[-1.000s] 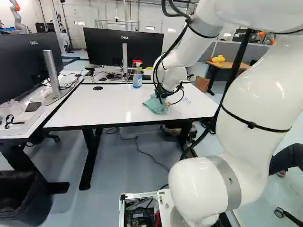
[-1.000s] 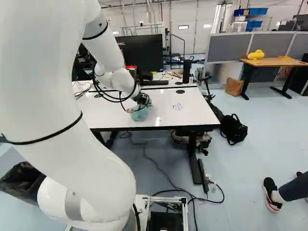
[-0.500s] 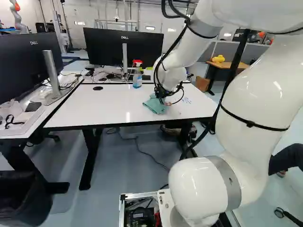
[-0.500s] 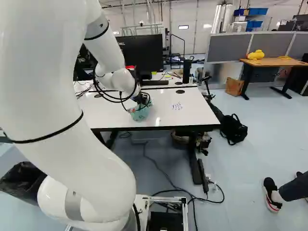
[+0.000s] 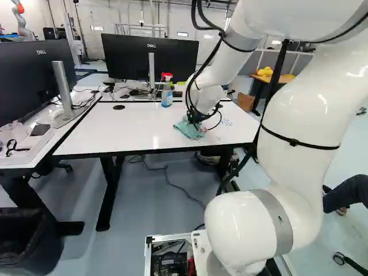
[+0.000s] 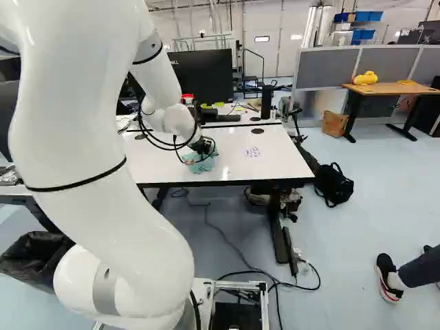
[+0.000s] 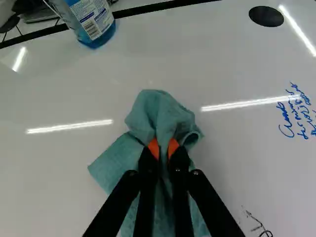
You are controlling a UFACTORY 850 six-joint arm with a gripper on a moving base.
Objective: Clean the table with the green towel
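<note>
In the left base view my gripper (image 5: 197, 119) is low over the white table (image 5: 123, 123), at the green towel (image 5: 188, 130). The wrist view shows the gripper (image 7: 163, 149) shut on the towel (image 7: 160, 111), its orange pads pinching a fold from two sides. The bunched cloth rests on the table, part of it spread out beneath the fingers. Blue handwriting (image 7: 296, 112) marks the tabletop beside the towel, and a smaller dark scribble (image 7: 259, 226) lies nearer the fingers.
A spray bottle of blue liquid (image 5: 167, 95) stands near the table's far edge, before a monitor (image 5: 150, 57). Another desk with a monitor (image 5: 34, 77) adjoins on the left. A black bag (image 6: 334, 184) lies on the floor right of the table. Another robot (image 5: 20, 20) stands far back.
The arm's upper links have swung left in the left base view and right in the right base view. Gripper and towel have shifted only slightly, the grip unchanged. The base has not moved.
</note>
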